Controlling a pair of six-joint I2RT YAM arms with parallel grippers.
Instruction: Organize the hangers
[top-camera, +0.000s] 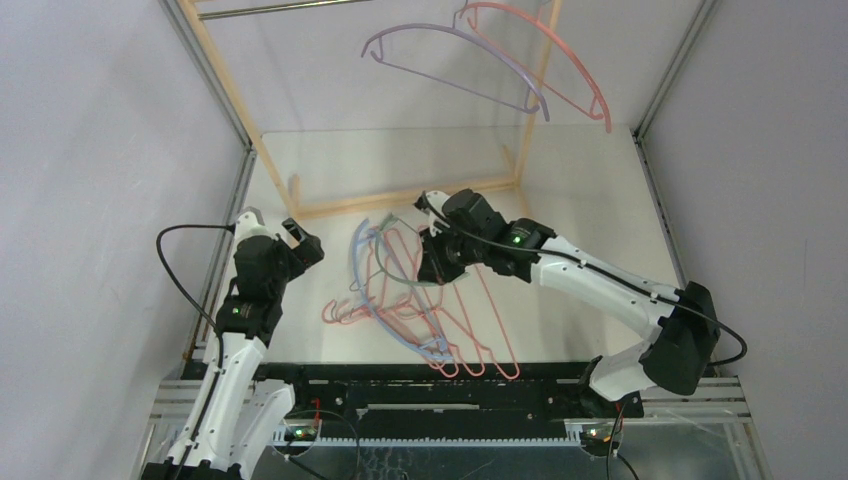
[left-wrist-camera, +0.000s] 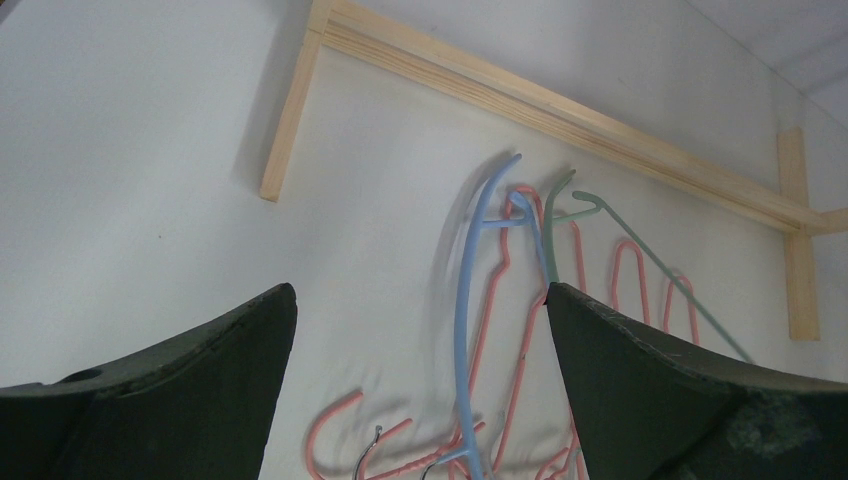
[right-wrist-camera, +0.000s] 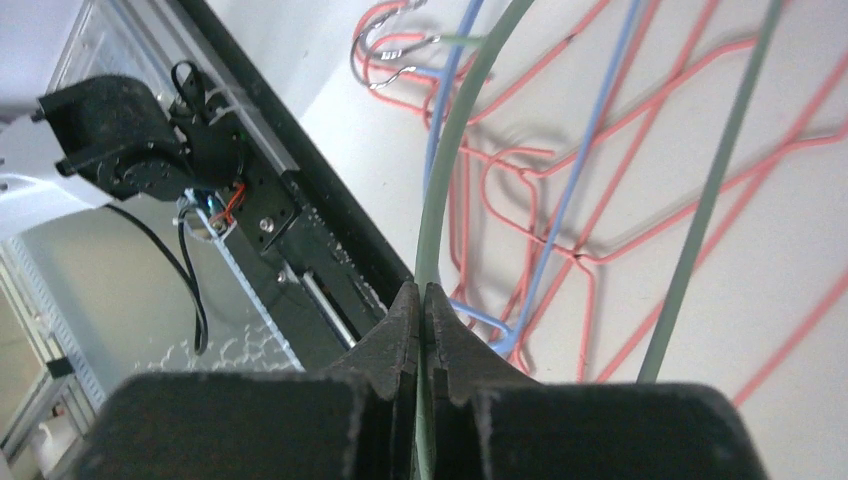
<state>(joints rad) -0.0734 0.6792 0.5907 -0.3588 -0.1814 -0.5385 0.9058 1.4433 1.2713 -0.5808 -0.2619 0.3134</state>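
Several hangers lie in a pile on the table, mostly salmon-pink (top-camera: 470, 335) with a blue one (top-camera: 354, 262). My right gripper (top-camera: 437, 262) is shut on a green hanger (top-camera: 405, 283) and holds it lifted over the pile. In the right wrist view the jaws (right-wrist-camera: 422, 295) pinch the green wire (right-wrist-camera: 445, 190). A lavender hanger (top-camera: 450, 58) and a pink hanger (top-camera: 565, 50) hang near the rack's top. My left gripper (top-camera: 303, 245) is open and empty, left of the pile. In its wrist view (left-wrist-camera: 420, 330) the blue hanger (left-wrist-camera: 466, 290) and pink hooks lie below.
The wooden rack frame (top-camera: 400, 197) stands across the back of the table, and its base bar shows in the left wrist view (left-wrist-camera: 560, 110). A metal rail (top-camera: 280, 8) runs at the top. Grey walls close in both sides. A black rail (top-camera: 450, 385) runs along the near edge.
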